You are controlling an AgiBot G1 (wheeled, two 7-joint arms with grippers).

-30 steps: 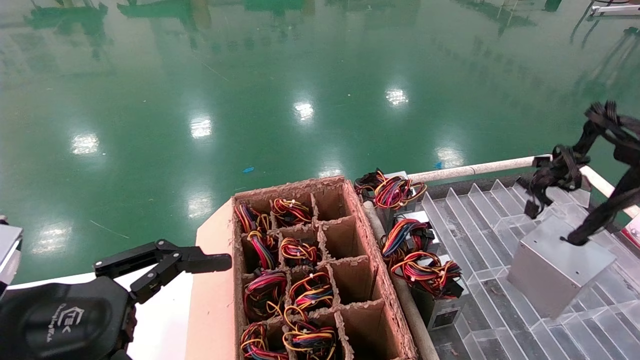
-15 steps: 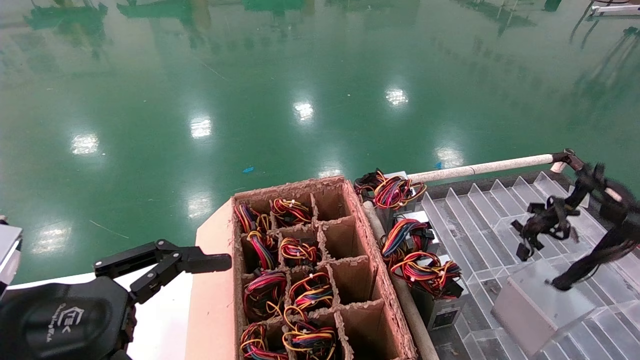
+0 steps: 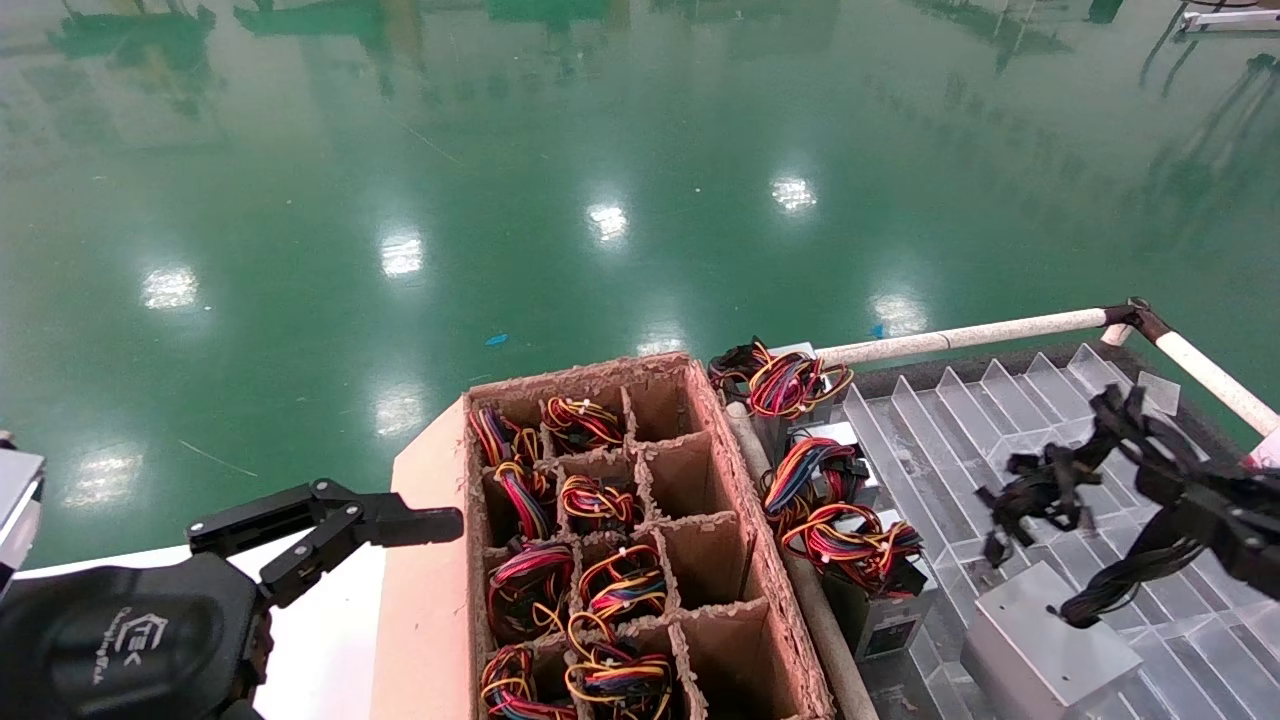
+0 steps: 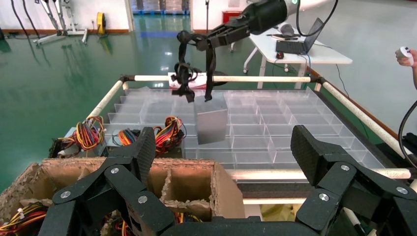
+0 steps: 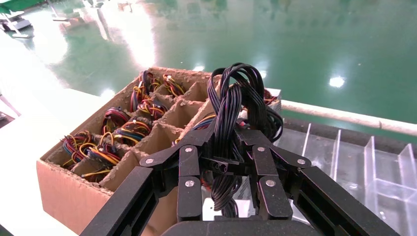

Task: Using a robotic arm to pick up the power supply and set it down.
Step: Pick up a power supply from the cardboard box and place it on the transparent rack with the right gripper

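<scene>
**Head view: power supply hanging by its cables over the clear divider tray**

Head view is showing the right gripper (image 3: 1200,505) reaching in from the right edge, clamping the black cable bundle (image 3: 1045,490) of the power supply (image 3: 1040,650). The silver-grey metal box is hanging tilted beneath the cables, low over the clear divider tray (image 3: 940,440), near the tray's side closest to the cardboard box; whether it is touching the tray cannot be told. A white rail (image 3: 960,337) is running along the tray's far edge.

Right wrist view is showing the gripper's fingers (image 5: 189,169) pinching the black cables (image 5: 236,98), which are looping up above them and trailing down between them.

Left wrist view is showing the same load from across the tray: the power supply (image 4: 211,118) is dangling from the right gripper (image 4: 216,39), corner down, above the tray compartments.

Left gripper (image 3: 400,525) is sitting at the lower left, beside the cardboard box, its fingers (image 4: 314,152) spread wide and gripping nothing.

Cardboard box (image 3: 760,560) is standing on a pale surface (image 3: 330,640), divided into cells, several holding coloured wire bundles (image 3: 600,500). Three more units with red, yellow and orange wire bundles (image 3: 850,545) are standing in the tray, along its side nearest the cardboard box.

Green glossy floor (image 3: 600,150) is filling the background.
</scene>
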